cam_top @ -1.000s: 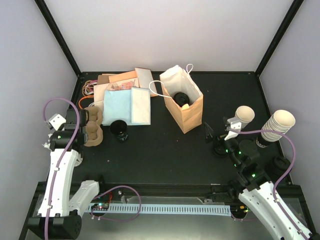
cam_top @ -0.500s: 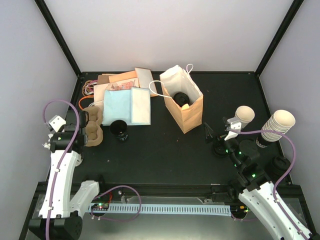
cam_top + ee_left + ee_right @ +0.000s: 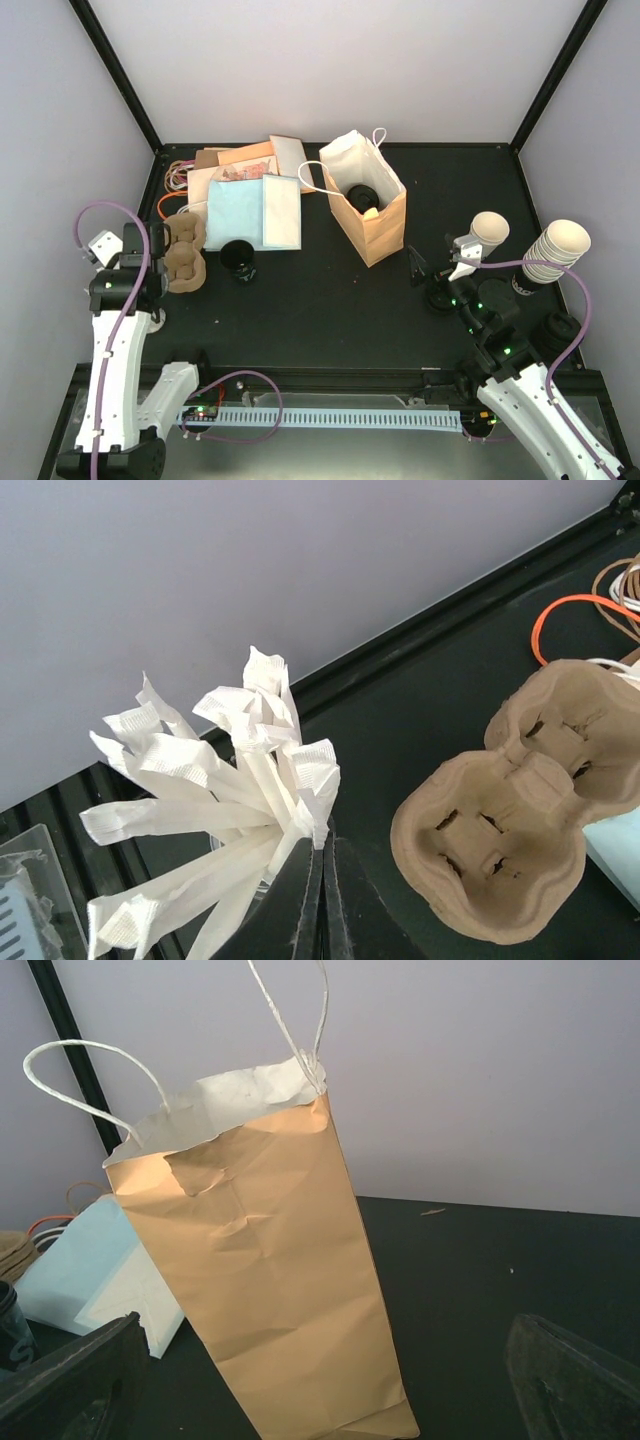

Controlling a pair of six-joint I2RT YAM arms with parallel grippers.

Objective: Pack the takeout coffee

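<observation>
Item: takeout coffee (image 3: 362,196), upright, long axis vertical, black lid showing inside the open paper bag (image 3: 375,235) mid-counter. I place it left of and beyond the right jaws (image 3: 432,258), the nearer pair, gaping wide. The left jaws (image 3: 322,880) sit far off at the wrapped straws (image 3: 230,780), pressed together. Earlier they stood part-open, nearer the cup carrier (image 3: 500,830).

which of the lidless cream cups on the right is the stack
The far-right stack: nested rims show down its side. The cup left of it is single.
</observation>
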